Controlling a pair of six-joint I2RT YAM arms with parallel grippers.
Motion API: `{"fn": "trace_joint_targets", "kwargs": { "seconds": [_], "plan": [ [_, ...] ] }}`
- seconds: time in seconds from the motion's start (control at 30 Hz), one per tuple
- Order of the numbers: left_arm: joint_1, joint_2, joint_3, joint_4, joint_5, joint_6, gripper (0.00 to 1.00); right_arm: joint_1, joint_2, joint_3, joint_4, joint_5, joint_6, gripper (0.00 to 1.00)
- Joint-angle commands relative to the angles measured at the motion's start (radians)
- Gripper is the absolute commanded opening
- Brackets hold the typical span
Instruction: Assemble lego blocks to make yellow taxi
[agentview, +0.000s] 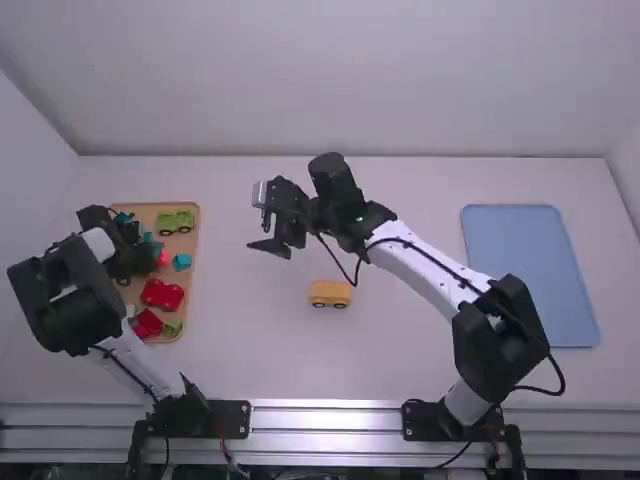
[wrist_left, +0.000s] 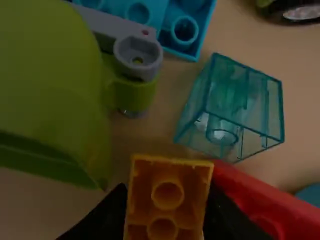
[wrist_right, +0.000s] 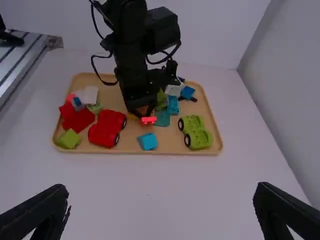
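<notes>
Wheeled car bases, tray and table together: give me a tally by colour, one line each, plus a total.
Yellow car base, on the table: 1
Green car base, in the tan tray: 1
Red car base, in the tan tray: 1
Total: 3

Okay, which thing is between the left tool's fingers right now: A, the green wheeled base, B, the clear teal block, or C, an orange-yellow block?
C: the orange-yellow block sits with a black finger of the left tool against each side.
</notes>
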Motion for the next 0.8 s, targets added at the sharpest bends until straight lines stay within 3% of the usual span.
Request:
{"fn": "trace_joint_targets", "kwargs": {
  "seconds": [0.0, 0.07, 0.13, 0.23, 0.6, 0.77],
  "plan": [
    [-0.002, 0.024, -0.037, -0.027, -0.038, -0.018, 0.35, -0.002, -0.015, 0.028, 0.003, -0.002, 0.008, 0.99],
    [-0.002, 0.024, -0.037, -0.031, -0.063, -0.065, 0.36, -0.002, -0.015, 0.028, 0.003, -0.002, 0.008, 0.99],
    [-0.002, 0.024, -0.037, -0.034, -0.052, -0.079, 0.53, -0.003, -0.015, 0.028, 0.003, -0.003, 0.008, 0.99],
    [-0.002, 0.024, -0.028, -0.042, -0.040, -0.087, 0.62, -0.003, -0.015, 0.028, 0.003, -0.002, 0.008, 0.99],
    [0.000, 0.024, 0.083, -0.159, 0.027, -0.164, 0.58, -0.003, -0.015, 0.028, 0.004, -0.002, 0.008, 0.99],
    [0.005, 0.024, 0.137, -0.225, 0.020, -0.184, 0.61, -0.003, -0.015, 0.028, 0.004, 0.031, 0.008, 0.99]
  ]
}}
